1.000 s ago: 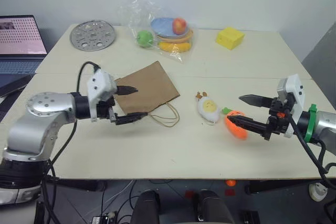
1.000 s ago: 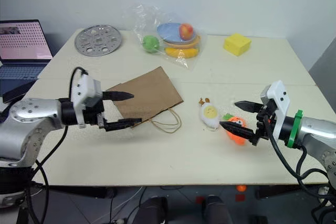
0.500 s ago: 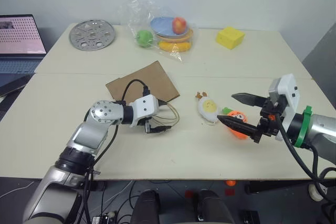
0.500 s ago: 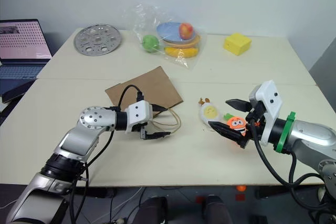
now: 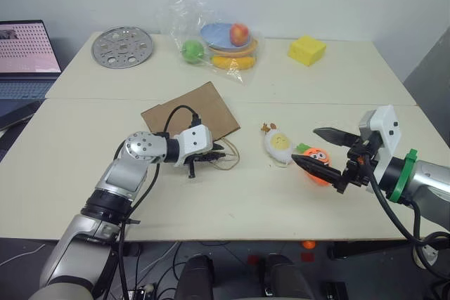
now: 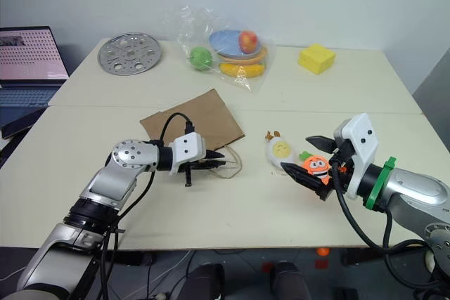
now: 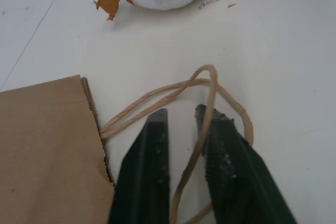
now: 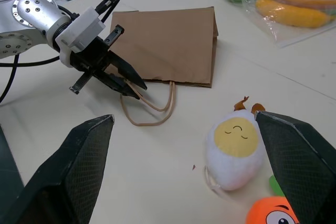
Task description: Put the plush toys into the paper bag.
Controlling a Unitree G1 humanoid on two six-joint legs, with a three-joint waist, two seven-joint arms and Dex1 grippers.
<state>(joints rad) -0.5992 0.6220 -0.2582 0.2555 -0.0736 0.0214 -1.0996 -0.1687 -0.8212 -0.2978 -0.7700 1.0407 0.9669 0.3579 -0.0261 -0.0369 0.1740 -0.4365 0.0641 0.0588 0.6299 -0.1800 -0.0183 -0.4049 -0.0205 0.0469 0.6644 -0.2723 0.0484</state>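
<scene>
Left pincer [image 5: 219, 154] low, level, clamped on paper bag [image 5: 195, 112] handle; right pincer [image 5: 314, 150] spread above carrot [image 5: 316, 162].

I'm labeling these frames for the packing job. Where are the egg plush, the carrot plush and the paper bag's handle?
egg plush [image 8: 235, 147]: right wrist view, on its yellow face.
carrot plush [image 6: 316, 166]: right eye view, on its orange face.
paper bag's handle [image 7: 210, 85]: left wrist view, on the loop's bend.

Brown paper bag [image 5: 190, 112], orange carrot [image 5: 316, 162], white-yellow egg toy [image 5: 279, 147]
</scene>
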